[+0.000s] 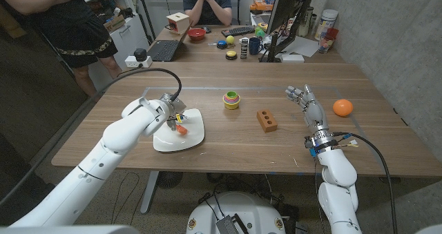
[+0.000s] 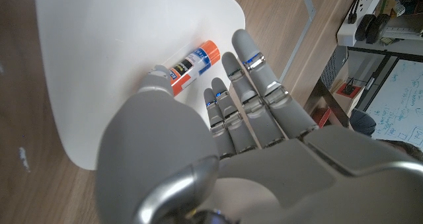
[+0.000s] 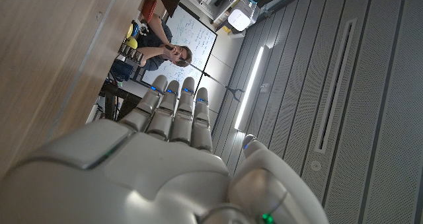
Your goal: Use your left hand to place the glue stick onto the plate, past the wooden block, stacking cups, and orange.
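Left hand (image 1: 168, 114), grey-fingered on a white arm: we are finding it over the white rounded-square plate (image 1: 195, 139) at lower left of the head frame. In the left wrist view its fingers (image 2: 246, 59) are lying straight and close together just beside the glue stick; the thumb tip seems to be touching the stick's side. We cannot tell for certain whether it is pinching or merely resting against it.

Glue stick, white tube with orange cap and label (image 2: 190, 65): we are reading it as lying on its side on the plate's surface, toward the plate's upper part in the wrist picture.

Right hand (image 1: 306, 100): we are seeing it standing upright at centre right of the head frame, fingers spread, holding nothing.

Other task items, head frame:
- Stacking cups, nested yellow, green and red (image 1: 231, 99), at centre.
- Wooden block, reddish-brown with holes (image 1: 266, 120), right of centre.
- Orange, round (image 1: 342, 108), far right, near the right hand.
- Wooden table (image 1: 235, 148), bearing all.

Step in hand: we are judging the placing as essentially made, the release being the stage now. Next move, in our judgement, calls for easing the thumb off and lifting the hand straight away so the stick is not rolling off the plate.
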Motion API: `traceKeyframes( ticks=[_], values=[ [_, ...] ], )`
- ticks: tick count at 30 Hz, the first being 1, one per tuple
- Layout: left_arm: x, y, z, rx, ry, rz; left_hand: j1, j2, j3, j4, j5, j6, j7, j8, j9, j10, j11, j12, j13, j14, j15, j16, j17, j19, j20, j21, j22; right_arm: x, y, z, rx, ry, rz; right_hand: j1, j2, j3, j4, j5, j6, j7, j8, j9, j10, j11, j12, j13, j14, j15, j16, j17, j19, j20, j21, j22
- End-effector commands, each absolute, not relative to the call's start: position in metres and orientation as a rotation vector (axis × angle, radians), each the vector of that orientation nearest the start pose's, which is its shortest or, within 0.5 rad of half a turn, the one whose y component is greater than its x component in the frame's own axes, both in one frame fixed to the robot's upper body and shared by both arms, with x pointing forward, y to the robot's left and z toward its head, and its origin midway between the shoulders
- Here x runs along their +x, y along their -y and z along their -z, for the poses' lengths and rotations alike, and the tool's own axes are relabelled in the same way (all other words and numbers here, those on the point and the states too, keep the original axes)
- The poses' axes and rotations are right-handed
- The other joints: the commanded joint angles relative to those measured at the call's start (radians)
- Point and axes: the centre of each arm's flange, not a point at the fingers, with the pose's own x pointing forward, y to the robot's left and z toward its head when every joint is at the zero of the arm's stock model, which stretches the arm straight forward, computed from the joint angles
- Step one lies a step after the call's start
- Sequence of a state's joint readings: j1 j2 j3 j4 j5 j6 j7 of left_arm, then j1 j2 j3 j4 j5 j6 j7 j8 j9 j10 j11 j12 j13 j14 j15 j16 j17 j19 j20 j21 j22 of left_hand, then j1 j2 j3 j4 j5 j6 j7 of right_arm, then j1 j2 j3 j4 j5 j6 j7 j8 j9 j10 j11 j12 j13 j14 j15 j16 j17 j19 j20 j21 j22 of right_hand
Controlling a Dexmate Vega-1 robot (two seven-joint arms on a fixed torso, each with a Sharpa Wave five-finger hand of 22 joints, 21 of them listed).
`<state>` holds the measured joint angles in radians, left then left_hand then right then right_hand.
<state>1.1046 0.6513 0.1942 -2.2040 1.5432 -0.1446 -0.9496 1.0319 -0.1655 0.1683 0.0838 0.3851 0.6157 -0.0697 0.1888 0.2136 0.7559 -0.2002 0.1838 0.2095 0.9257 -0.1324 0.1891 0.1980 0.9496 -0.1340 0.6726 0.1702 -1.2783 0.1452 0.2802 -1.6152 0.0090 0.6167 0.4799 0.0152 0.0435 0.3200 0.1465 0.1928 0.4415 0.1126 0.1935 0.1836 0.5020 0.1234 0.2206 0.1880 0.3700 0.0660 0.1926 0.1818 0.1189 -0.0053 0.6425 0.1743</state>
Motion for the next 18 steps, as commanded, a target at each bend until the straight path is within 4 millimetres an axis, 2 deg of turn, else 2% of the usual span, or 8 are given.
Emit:
traceKeyframes(
  ticks=[1, 12, 15, 16, 18],
  values=[
    [0.496, -0.231, -0.016, 2.347, 0.069, -0.064, -0.015, -0.005, -0.015, 0.005, 0.005, -0.021, 0.001, 0.001, 0.003, -0.024, 0.001, 0.001, 0.002, -0.015, -0.091, 0.004, 0.003, -0.003, -0.002, -0.008, 0.003, 0.517, 0.276, 0.106, -0.123, 0.924, -0.139, 0.003, -0.004, -0.006, -0.001, 0.008, 0.001, 0.003, 0.001, 0.005, 0.006, 0.002, 0.003, 0.004, 0.007, -0.002, -0.001, -0.001, 0.009, -0.002, -0.005, 0.006],
    [0.484, -0.228, -0.036, 2.334, 0.113, -0.127, -0.029, -0.005, -0.05, 0.011, 0.012, -0.066, 0.0, -0.002, 0.002, -0.071, -0.002, -0.001, 0.001, -0.043, -0.091, 0.005, 0.004, -0.009, 0.007, -0.026, 0.004, 0.522, 0.276, 0.108, -0.119, 0.916, -0.138, 0.004, -0.005, -0.008, -0.002, 0.008, 0.002, 0.005, 0.001, 0.005, 0.006, 0.001, 0.003, 0.005, 0.007, -0.002, -0.001, -0.001, 0.01, -0.003, -0.008, 0.006],
    [0.481, -0.227, -0.041, 2.324, 0.12, -0.138, -0.033, -0.003, -0.065, 0.013, 0.015, -0.081, -0.001, -0.001, 0.001, -0.09, 0.007, -0.001, 0.0, -0.058, -0.09, 0.005, 0.004, -0.03, 0.022, -0.042, 0.004, 0.523, 0.276, 0.108, -0.116, 0.916, -0.14, 0.004, -0.005, -0.009, -0.002, 0.008, 0.002, 0.005, 0.001, 0.005, 0.007, 0.001, 0.003, 0.005, 0.008, -0.002, -0.001, -0.001, 0.01, -0.003, -0.008, 0.006],
    [0.48, -0.227, -0.042, 2.325, 0.129, -0.146, -0.036, -0.004, -0.076, 0.014, 0.017, -0.093, -0.001, -0.001, 0.0, -0.109, 0.005, -0.003, -0.001, -0.073, -0.089, 0.002, 0.004, -0.042, 0.038, -0.052, 0.003, 0.523, 0.276, 0.108, -0.118, 0.915, -0.141, 0.004, -0.005, -0.009, -0.002, 0.008, 0.002, 0.004, 0.001, 0.005, 0.006, 0.001, 0.003, 0.005, 0.007, -0.002, -0.001, -0.001, 0.01, -0.003, -0.009, 0.006],
    [0.479, -0.226, -0.045, 2.319, 0.128, -0.149, -0.04, -0.002, -0.091, 0.016, 0.021, -0.121, 0.023, -0.004, -0.002, -0.131, 0.014, -0.003, -0.002, -0.09, -0.089, 0.002, 0.004, -0.048, 0.048, -0.065, 0.003, 0.524, 0.277, 0.109, -0.11, 0.913, -0.14, 0.004, -0.005, -0.009, -0.002, 0.008, 0.002, 0.004, 0.001, 0.005, 0.006, 0.001, 0.003, 0.005, 0.008, -0.002, -0.001, -0.001, 0.01, -0.003, -0.009, 0.006]
  ],
)
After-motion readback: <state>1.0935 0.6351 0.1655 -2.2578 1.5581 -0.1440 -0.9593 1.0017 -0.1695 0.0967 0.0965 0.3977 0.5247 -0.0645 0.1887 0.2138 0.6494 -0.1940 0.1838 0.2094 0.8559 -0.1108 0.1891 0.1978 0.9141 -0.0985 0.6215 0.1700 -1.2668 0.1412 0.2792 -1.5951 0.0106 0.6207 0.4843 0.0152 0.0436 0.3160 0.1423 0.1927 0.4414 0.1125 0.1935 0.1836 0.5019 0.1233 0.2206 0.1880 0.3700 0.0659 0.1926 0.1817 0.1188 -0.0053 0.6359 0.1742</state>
